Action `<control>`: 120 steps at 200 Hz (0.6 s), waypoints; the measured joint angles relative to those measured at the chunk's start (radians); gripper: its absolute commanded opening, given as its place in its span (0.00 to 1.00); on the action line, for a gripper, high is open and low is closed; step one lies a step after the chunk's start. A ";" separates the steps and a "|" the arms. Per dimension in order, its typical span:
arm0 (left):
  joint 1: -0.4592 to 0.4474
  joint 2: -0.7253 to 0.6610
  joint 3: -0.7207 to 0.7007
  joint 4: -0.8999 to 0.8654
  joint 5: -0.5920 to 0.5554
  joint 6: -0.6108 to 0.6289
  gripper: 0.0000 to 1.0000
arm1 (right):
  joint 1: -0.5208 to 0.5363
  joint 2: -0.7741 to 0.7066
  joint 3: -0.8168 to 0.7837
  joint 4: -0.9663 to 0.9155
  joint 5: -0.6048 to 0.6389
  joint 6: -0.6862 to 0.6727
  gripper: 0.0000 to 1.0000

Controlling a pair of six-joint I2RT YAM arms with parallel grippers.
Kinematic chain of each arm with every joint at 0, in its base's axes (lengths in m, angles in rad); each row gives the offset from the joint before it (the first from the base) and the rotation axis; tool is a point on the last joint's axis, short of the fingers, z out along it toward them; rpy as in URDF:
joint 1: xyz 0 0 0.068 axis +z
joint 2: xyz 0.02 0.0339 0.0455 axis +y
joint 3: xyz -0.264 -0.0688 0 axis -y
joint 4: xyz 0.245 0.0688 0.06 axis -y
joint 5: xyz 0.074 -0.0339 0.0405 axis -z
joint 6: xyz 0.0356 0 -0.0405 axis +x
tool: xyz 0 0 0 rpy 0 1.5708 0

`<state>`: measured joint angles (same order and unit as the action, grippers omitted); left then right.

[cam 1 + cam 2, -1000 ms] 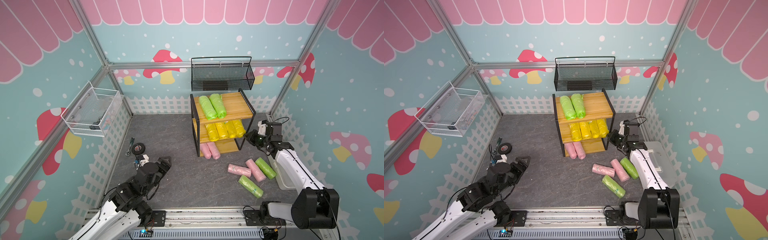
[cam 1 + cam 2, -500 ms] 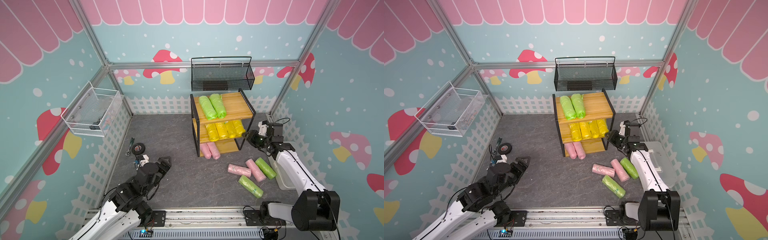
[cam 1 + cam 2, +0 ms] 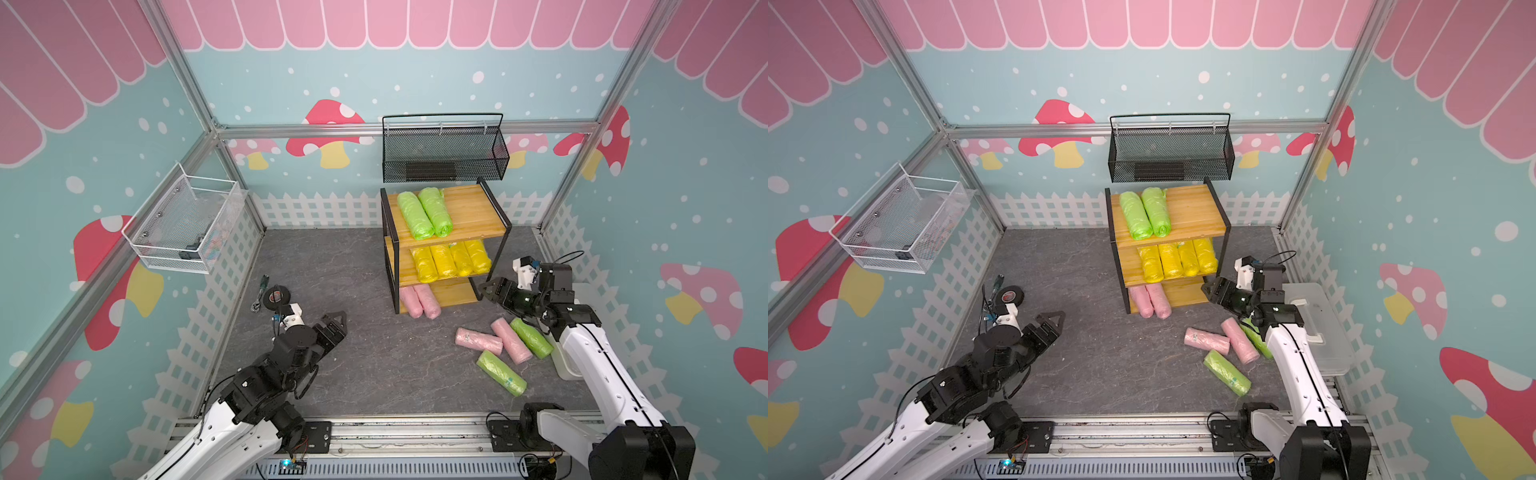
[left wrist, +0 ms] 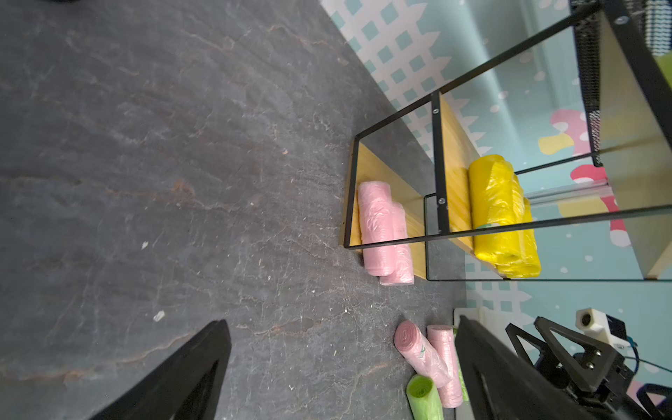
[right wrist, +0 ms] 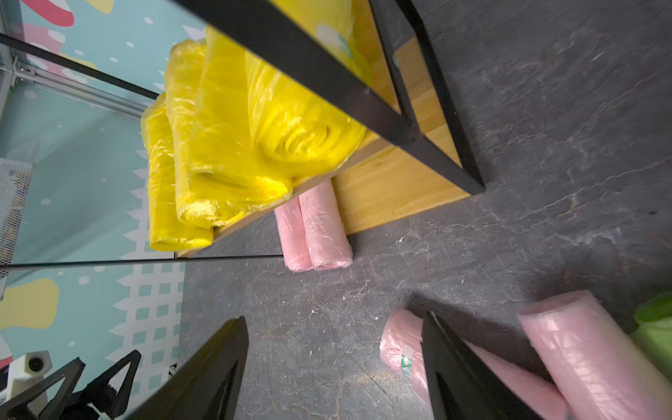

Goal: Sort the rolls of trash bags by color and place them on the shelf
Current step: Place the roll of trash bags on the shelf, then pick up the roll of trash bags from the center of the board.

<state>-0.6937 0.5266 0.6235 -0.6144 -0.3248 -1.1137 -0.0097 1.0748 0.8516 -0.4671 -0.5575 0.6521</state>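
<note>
Two green rolls lie on the top board of the shelf, four yellow rolls on the middle one, and two pink rolls on the lowest, their far ends hidden under the board above. Four more lie on the floor nearby; in a top view the right arm covers most of one loose green roll. The right gripper, beside the shelf's front leg, and the left gripper, above the floor, both stand with jaws apart, empty.
</note>
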 measured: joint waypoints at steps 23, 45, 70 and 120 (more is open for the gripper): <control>0.019 0.028 0.001 0.048 0.053 0.090 0.99 | 0.000 -0.022 -0.045 -0.022 -0.051 -0.036 0.78; 0.026 0.139 0.014 0.074 0.135 0.140 0.98 | 0.018 -0.024 -0.052 -0.053 -0.063 -0.104 0.82; 0.023 0.253 0.016 0.101 0.218 0.153 0.99 | 0.098 -0.024 -0.051 -0.109 -0.018 -0.225 0.86; 0.011 0.212 -0.003 0.157 0.253 0.149 0.99 | 0.250 -0.034 -0.083 -0.149 0.148 -0.443 0.89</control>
<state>-0.6830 0.7387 0.6209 -0.4576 -0.0719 -0.9649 0.2401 1.0405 0.7689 -0.6163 -0.4099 0.2089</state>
